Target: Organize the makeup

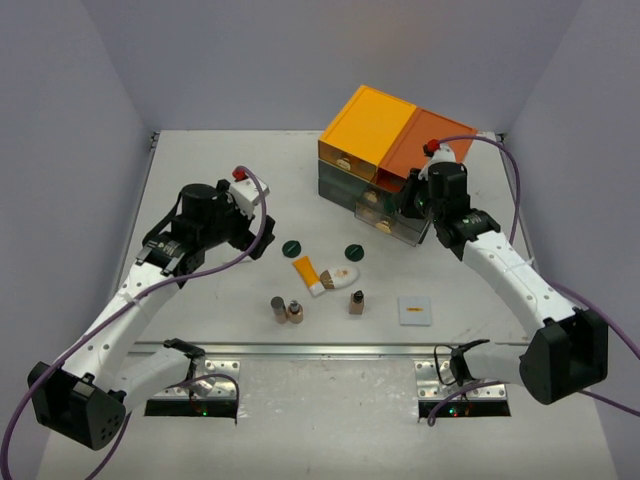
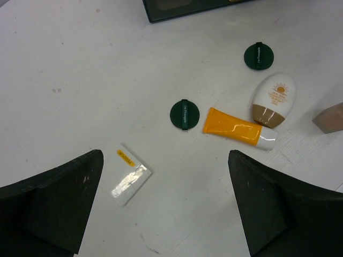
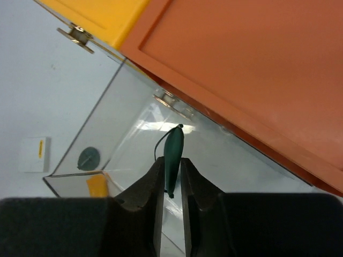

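Now: right gripper (image 3: 172, 167) is nearly closed, nipping a dark green disc (image 3: 174, 144) edge-on above the open clear drawer (image 3: 102, 115) of the drawer chest (image 3: 241, 64). My worry is that, dropped on edge, the disc rolls or bounces out. The right arm reaches forward, wrist pitched down at the chest. Left gripper (image 2: 165, 155) gapes wide and empty, short of the chest.

Three dark green discs (image 3: 173, 152): one between the fingers of the right claw (image 3: 171, 170), two left of it. Three tiny brown bottles (image 1: 296, 311), one orange tube (image 1: 306, 271), one white oval piece (image 1: 342, 276), two flat white squares (image 1: 415, 309).
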Available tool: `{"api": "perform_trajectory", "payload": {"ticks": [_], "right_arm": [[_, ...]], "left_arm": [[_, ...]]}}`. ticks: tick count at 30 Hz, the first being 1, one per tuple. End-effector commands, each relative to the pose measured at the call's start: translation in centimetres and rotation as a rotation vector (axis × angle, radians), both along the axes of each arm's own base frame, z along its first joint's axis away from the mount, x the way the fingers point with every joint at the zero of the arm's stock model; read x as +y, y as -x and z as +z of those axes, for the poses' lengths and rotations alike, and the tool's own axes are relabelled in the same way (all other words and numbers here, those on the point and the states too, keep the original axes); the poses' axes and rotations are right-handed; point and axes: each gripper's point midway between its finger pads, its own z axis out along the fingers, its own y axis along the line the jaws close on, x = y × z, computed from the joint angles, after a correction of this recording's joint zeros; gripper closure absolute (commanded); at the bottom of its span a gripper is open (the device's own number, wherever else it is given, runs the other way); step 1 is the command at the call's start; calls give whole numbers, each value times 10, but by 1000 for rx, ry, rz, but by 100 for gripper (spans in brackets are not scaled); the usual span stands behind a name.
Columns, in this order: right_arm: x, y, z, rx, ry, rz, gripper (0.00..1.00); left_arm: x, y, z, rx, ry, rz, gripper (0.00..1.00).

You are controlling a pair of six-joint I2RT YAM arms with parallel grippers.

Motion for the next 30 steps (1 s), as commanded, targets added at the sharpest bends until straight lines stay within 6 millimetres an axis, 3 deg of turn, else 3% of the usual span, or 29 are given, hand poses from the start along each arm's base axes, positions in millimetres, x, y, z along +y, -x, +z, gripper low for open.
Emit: {"api": "perform_trajectory", "payload": {"ticks": [1, 6, 10, 16, 18, 22, 26, 30], "right_arm": [[-12, -5, 14, -9, 0, -32, 74], [-22, -4, 20, -8, 56, -50, 63], [-13, 0, 39, -14, 69, 34, 52], [6, 15, 67, -63, 40, 181, 42], [6, 18, 75, -87, 44, 200, 40], [6, 22, 77, -106, 56, 219, 40], [9, 29, 78, -124, 38, 242, 39], [11, 34, 81, -143, 24, 254, 39]], "left_arm": [[-3, -5, 9, -45, 6, -10, 0], [-4, -6, 4, -32, 1, -19, 0], [-10, -6, -10, 9, -17, -70, 0], [-23, -20, -54, 159, -97, -111, 15], [-30, -26, -81, 220, -161, -121, 17], [-32, -56, -121, 295, -256, -71, 20], [-46, -77, -139, 335, -263, -93, 22], [-65, -76, -164, 406, -260, -160, 21]]}}
